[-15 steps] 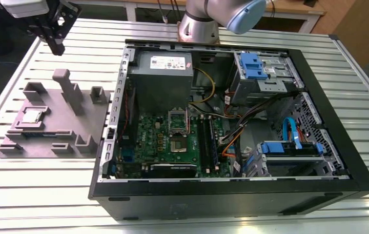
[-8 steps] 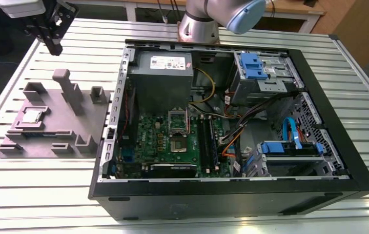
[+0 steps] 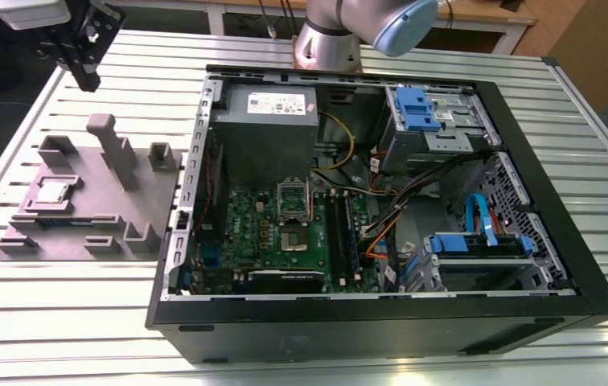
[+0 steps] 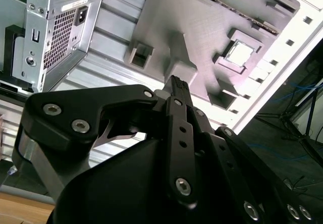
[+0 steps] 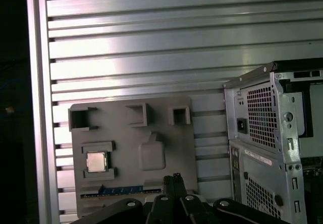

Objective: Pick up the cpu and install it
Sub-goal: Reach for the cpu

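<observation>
The cpu sits flat in a square pocket of the grey holder plate, which lies on the slatted metal table at the exterior view's left, just beside the open computer case and well apart from the socket on the green motherboard inside it. The gripper hangs in the air beyond the plate's far edge, above the table and touching nothing. In both wrist views its two fingers look drawn together to a single narrow tip with nothing between them. The chip shows its shiny silver top in both wrist views, with low walls of the pocket close around it. I'd reckon it is very light and quite stiff, so weight is no worry. The smooth metal lid could slide between hard fingers, though, and the underside, hidden here, is probably the delicate part. The sensible hold looks to be across two opposite edges of the lid, where the pocket walls leave gaps, squeezed gently and kept level. A tilted or off-centre grip could let it twist, and such a thin piece gives the fingers little to bite on.
</observation>
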You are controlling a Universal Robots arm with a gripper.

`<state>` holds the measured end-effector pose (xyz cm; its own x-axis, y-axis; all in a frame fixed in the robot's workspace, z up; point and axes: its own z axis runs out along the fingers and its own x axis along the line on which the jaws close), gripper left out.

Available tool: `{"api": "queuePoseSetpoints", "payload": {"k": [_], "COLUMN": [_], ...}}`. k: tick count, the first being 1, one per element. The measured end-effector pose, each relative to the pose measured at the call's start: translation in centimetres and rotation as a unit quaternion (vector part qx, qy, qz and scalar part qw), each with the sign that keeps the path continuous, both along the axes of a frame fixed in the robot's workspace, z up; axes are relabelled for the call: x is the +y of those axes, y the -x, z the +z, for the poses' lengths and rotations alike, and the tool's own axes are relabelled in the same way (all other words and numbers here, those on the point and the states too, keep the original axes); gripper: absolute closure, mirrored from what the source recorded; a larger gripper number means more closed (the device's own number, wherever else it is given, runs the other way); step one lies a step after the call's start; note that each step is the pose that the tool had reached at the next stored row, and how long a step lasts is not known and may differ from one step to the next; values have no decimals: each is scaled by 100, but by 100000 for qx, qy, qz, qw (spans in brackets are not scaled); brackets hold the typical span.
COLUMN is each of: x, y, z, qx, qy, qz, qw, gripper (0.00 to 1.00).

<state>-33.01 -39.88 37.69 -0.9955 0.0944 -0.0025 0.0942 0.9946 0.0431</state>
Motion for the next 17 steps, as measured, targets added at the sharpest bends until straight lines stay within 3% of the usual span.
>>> {"api": "queuePoseSetpoints", "payload": {"k": [17], "x": [0], "y": [38], "z": [-2], "qx": [2], "qy": [2], "qz": [-25], "qw": [100000], "gripper": [90]}}
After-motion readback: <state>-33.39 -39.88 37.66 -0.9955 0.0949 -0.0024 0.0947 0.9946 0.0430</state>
